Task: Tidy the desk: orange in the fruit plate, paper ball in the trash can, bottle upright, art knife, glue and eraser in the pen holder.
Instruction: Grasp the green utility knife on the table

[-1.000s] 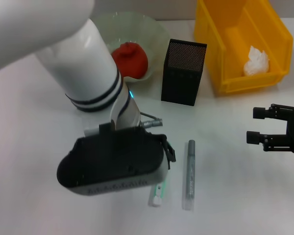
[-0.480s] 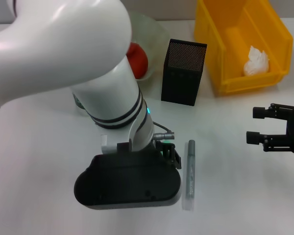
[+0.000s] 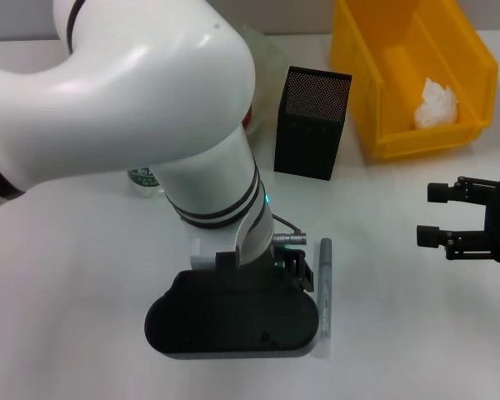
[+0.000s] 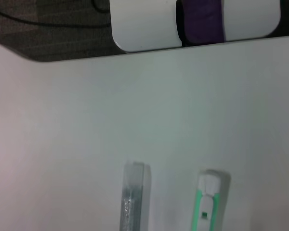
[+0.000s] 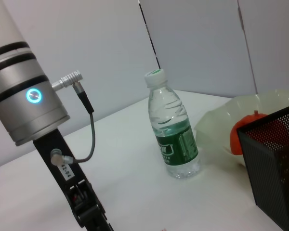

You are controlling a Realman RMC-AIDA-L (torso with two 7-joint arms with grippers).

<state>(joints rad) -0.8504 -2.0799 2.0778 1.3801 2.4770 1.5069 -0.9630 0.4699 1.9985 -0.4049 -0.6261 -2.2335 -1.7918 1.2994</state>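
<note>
Left gripper (image 3: 304, 279) low over the middle of the desk beside the art knife (image 3: 324, 287) (fingers hidden, cannot tell). Right gripper (image 3: 429, 214) spread open, empty, near the right edge. Bottle (image 5: 172, 127) upright; orange (image 5: 244, 131) in fruit plate (image 5: 216, 126); paper ball (image 3: 436, 103) in trash can (image 3: 375, 79), far-right corner.

bottle (image 5: 172, 136) green label: print is there but too small to read | tag on left arm cable (image 5: 65, 169): small dark characters, not readable for sure | pen holder (image 3: 312, 122), trash can (image 3: 412, 71): no text is visible
</note>
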